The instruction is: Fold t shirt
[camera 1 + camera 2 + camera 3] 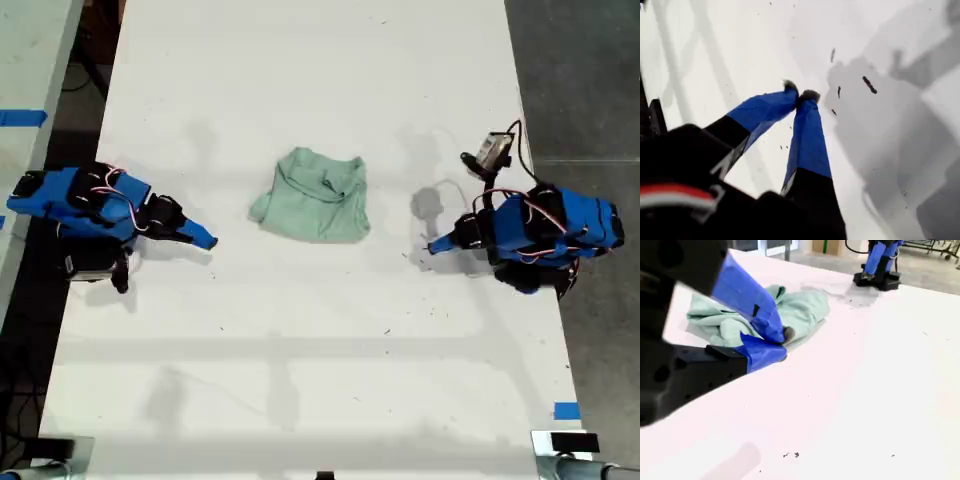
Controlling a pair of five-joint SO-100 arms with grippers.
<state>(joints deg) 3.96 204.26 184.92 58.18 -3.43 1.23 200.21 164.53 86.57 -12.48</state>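
Centrally, t shirt, bare table around

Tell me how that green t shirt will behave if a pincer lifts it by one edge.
The t shirt is bunched and wrinkled on the table, so it will probably droop and unfold rather than hold shape. It looks thin and small, likely light. Pushed, it would probably crumple or slide across the smooth white surface, not roll.

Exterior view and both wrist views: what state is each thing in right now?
t shirt: folded into a wrinkled bundle, lying flat on the table, not held.
my first gripper: jaws shut, empty, over bare table.
my second gripper: jaws shut, empty, short of the t shirt.
table: white, with dark specks.
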